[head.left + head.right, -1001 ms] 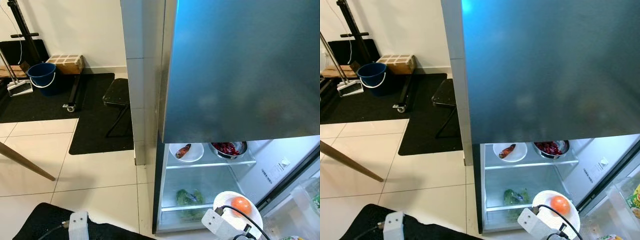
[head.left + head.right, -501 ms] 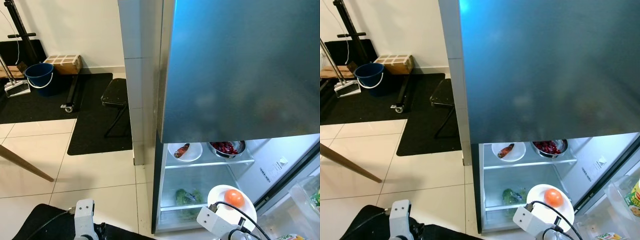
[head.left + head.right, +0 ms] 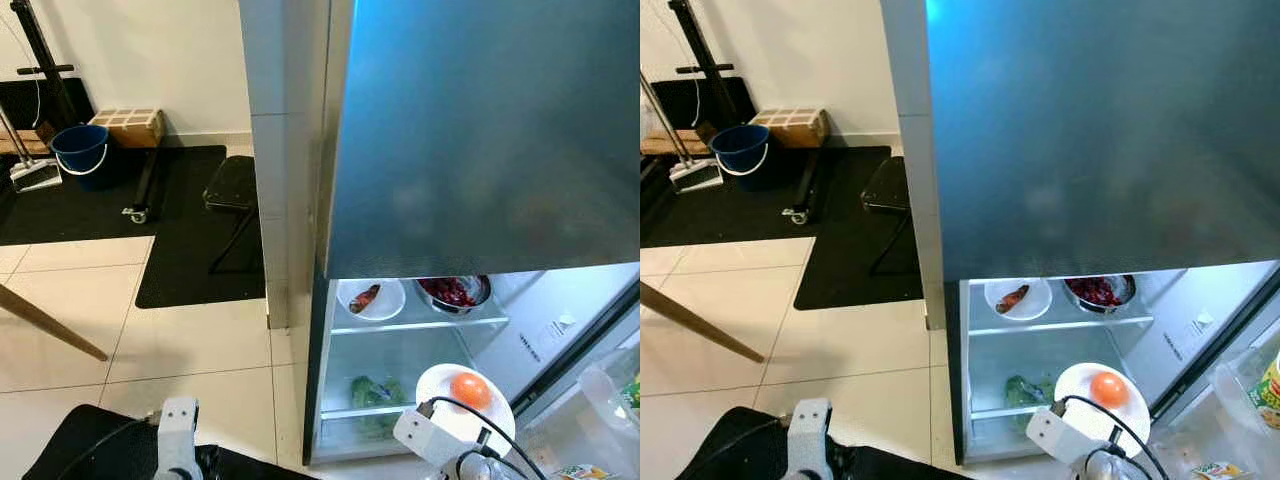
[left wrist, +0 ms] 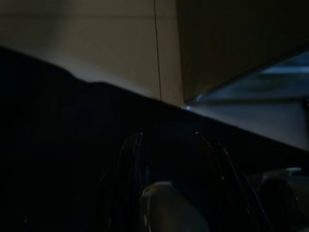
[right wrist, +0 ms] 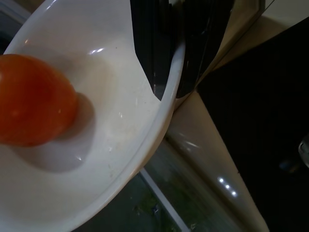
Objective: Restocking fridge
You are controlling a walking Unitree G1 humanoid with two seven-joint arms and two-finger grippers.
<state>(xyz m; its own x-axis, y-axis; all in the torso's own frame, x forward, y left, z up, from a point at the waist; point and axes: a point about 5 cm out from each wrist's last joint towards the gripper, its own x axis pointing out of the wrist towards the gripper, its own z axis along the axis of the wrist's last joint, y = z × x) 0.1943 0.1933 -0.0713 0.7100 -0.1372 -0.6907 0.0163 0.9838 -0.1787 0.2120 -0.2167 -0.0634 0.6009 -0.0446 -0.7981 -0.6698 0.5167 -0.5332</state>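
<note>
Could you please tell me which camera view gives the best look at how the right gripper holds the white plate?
The right wrist view: its fingers pinch the white plate at the rim, beside the tomato. The eye views show the plate small, before the open fridge; the grip is hidden.

no legible text, fridge sticker (image 3: 545, 334) too small

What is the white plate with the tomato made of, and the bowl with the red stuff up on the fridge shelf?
The white plate looks like glazed ceramic: smooth, glossy, with bright highlights, though hard plastic is possible. The right gripper pinches its rim, and the tomato sits on it. The bowl on the upper shelf looks like metal, probably stainless steel: its rim is grey and shiny.
</note>
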